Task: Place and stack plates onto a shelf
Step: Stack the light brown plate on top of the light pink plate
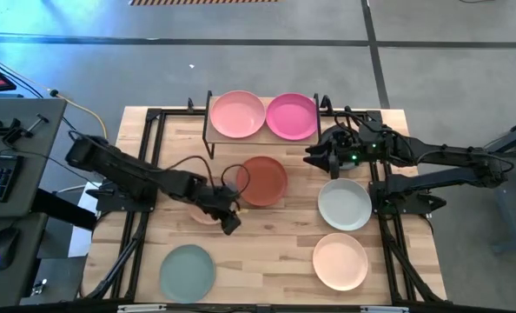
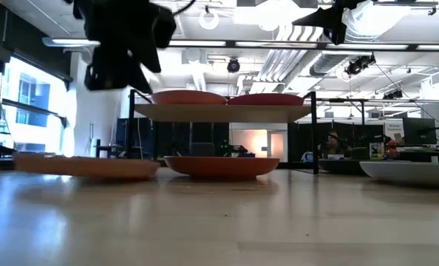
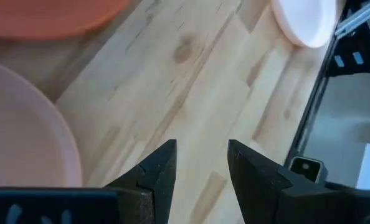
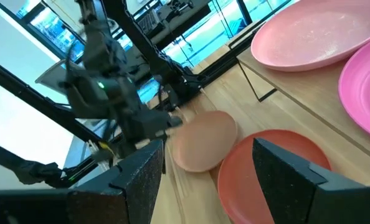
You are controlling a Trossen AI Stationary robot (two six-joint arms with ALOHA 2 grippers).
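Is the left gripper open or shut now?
Open. In the left wrist view, the left gripper shows bare wooden table between its two dark fingers, holding nothing.

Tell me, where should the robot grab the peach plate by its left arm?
Probably by the rim: the peach plate lies flat and shallow on the table, so only its thin raised edge fits between the jaws. The left gripper hangs open beside the edge facing the cream plate, so come from there.

Two plates sit side by side on the shelf; six more lie on the table.
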